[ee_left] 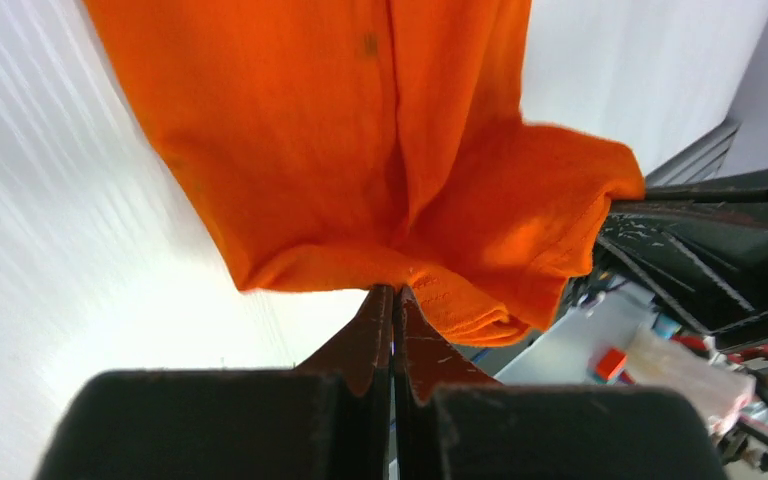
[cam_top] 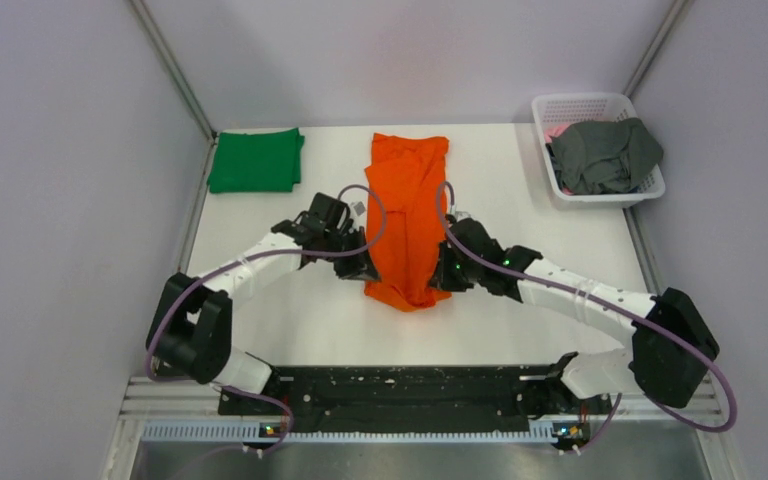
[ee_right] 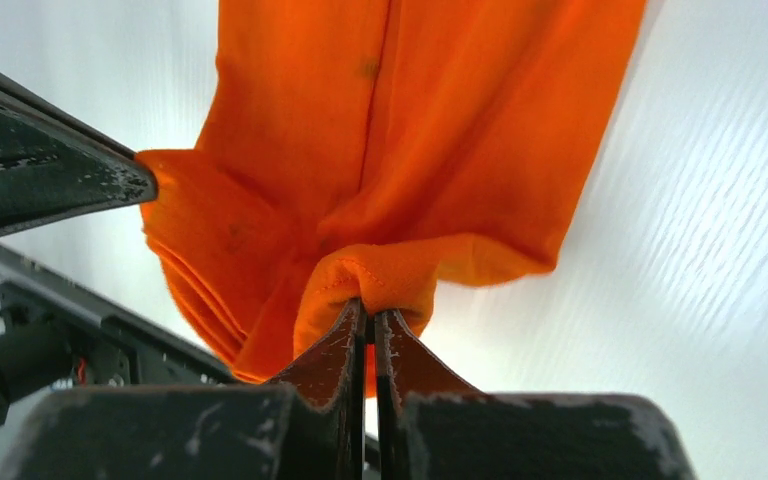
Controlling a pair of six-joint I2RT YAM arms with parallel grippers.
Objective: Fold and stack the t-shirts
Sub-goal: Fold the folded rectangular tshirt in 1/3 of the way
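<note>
Three shirts on view, two claws, one basket. Item one: orange shirt [cam_top: 407, 215], mid-desk, already narrowed into a long strip, its long axis running from the near edge of the desk [cam_top: 520, 200] straight to the far edge, with the near end bunched and slightly raised. Item two: green shirt [cam_top: 256, 160], folded into a flat rectangle at the far left corner, well apart from the strip. Item three: grey shirt [cam_top: 605, 155], crumpled in the white basket [cam_top: 600, 101] at the far right, unfolded. Left claw [ee_left: 395, 295]: jaws pressed together on a pinch of the orange hem at the strip's near left corner. Right claw [ee_right: 368, 308]: likewise clamped on a rolled bit of hem at the near right corner. Governing relation: the whole length of the orange shirt lies ahead of both claws, away from the arm bases. The claws flank its near end, one to each side, and neither arm stands nearer than the other. Judged next step: the near end carried along that axis to the far end, halving the strip, both sides kept level. Markings: no brand, label or legible writing anywhere; only a small dark spot on the orange cloth, unreadable.
</note>
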